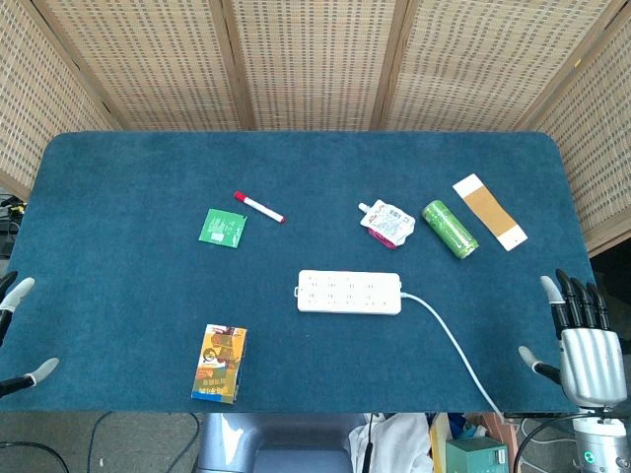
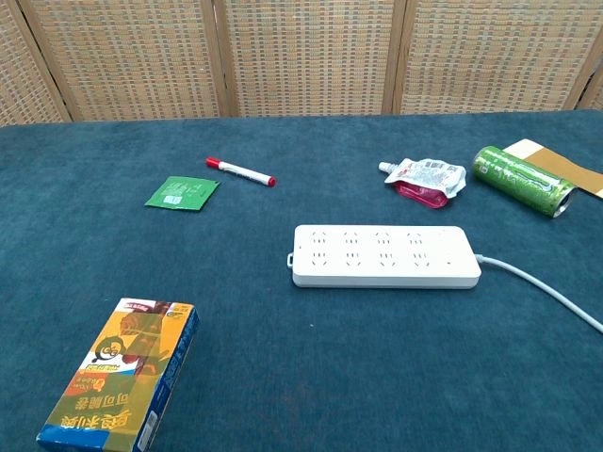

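Observation:
A white power strip (image 1: 349, 292) (image 2: 382, 255) lies mid-table, its cable (image 1: 454, 347) running off the front edge. A yellow and blue carton (image 1: 220, 363) (image 2: 123, 373) lies flat at the front left. Further back are a green sachet (image 1: 223, 226) (image 2: 182, 191), a red-capped marker (image 1: 259, 207) (image 2: 240, 171), a spouted pouch (image 1: 386, 223) (image 2: 425, 176) and a green can (image 1: 450, 229) (image 2: 521, 180) on its side. My right hand (image 1: 584, 340) hovers at the front right edge, fingers spread, holding nothing. Only fingertips of my left hand (image 1: 20, 335) show at the left edge, apart and empty.
A tan and white flat packet (image 1: 489, 211) (image 2: 556, 164) lies at the back right beside the can. Woven screens (image 1: 315, 59) close off the back and sides of the blue table (image 1: 148, 296). A green box (image 1: 476, 456) sits below the front edge.

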Controlling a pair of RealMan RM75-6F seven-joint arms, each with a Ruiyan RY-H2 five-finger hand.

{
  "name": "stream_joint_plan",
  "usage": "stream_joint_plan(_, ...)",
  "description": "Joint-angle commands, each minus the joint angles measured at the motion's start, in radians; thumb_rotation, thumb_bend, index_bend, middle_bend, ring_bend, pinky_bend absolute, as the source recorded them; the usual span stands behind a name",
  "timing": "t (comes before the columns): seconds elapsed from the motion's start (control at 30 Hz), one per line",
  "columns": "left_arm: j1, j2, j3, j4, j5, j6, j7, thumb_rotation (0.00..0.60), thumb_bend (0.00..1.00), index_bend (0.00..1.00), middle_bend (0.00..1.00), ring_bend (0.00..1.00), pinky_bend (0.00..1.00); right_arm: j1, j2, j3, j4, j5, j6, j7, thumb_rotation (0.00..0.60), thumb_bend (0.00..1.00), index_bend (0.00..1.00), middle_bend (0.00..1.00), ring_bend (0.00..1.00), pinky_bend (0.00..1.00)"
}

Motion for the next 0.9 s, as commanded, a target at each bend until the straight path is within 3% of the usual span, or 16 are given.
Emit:
stream_joint_plan(0.03,0.0,0.0,0.0,0.0,-0.001,0.0,0.0,0.6,0.0,0.0,0.0,0.0,0.0,0.0,0.001,-0.001,-0.001,0.0,-0.003,0.001,0.6,0.0,0.0,0.0,0.0,0.0)
stream_joint_plan(0.23,0.001,-0.002,-0.001,0.001,-0.004,0.0,0.005,0.6,0.0,0.0,0.0,0.0,0.0,0.004,0.004,-0.006,-0.005,-0.002,-0.015,0.005,0.6,0.0,0.0,0.0,0.0,0.0)
stream_joint_plan(0.4,-0.007,-0.007,-0.008,-0.007,-0.024,-0.016,0.028,0.6,0.0,0.0,0.0,0.0,0.0,0.078,0.012,0.022,0.009,0.008,-0.114,0.012,0.6,0.0,0.0,0.02,0.01,0.01)
stream_joint_plan(0.47,-0.011,-0.01,-0.012,-0.011,-0.034,-0.025,0.039,0.6,0.0,0.0,0.0,0.0,0.0,0.124,0.012,0.047,0.021,0.009,-0.161,0.009,0.6,0.0,0.0,0.2,0.19,0.21)
stream_joint_plan(0.53,-0.017,-0.012,-0.018,-0.018,-0.05,-0.036,0.054,0.6,0.0,0.0,0.0,0.0,0.0,0.186,0.007,0.069,0.041,0.011,-0.235,0.022,0.6,0.01,0.0,0.55,0.53,0.64)
stream_joint_plan(0.57,-0.021,-0.014,-0.022,-0.022,-0.061,-0.043,0.062,0.6,0.0,0.0,0.0,0.0,0.0,0.227,0.005,0.074,0.045,0.024,-0.302,0.043,0.6,0.06,0.0,0.67,0.65,0.8)
stream_joint_plan(0.63,-0.027,-0.016,-0.028,-0.026,-0.077,-0.054,0.076,0.6,0.0,0.0,0.0,0.0,0.0,0.288,0.005,0.083,0.044,0.067,-0.416,0.083,0.6,0.22,0.0,0.79,0.77,0.95)
stream_joint_plan(0.67,-0.028,-0.017,-0.029,-0.028,-0.081,-0.057,0.079,0.6,0.0,0.0,0.0,0.0,0.0,0.303,0.005,0.086,0.045,0.08,-0.443,0.092,0.6,0.34,0.0,0.83,0.81,0.99)
stream_joint_plan(0.77,-0.036,-0.019,-0.036,-0.035,-0.104,-0.071,0.092,0.6,0.0,0.0,0.0,0.0,0.0,0.384,-0.014,0.099,0.057,0.159,-0.591,0.135,0.6,0.56,0.0,0.89,0.89,1.0)
stream_joint_plan(0.9,-0.044,-0.021,-0.043,-0.038,-0.123,-0.086,0.103,0.6,0.0,0.0,0.0,0.0,0.0,0.457,-0.054,0.1,0.085,0.25,-0.712,0.114,0.6,0.7,0.05,0.92,0.93,1.0)
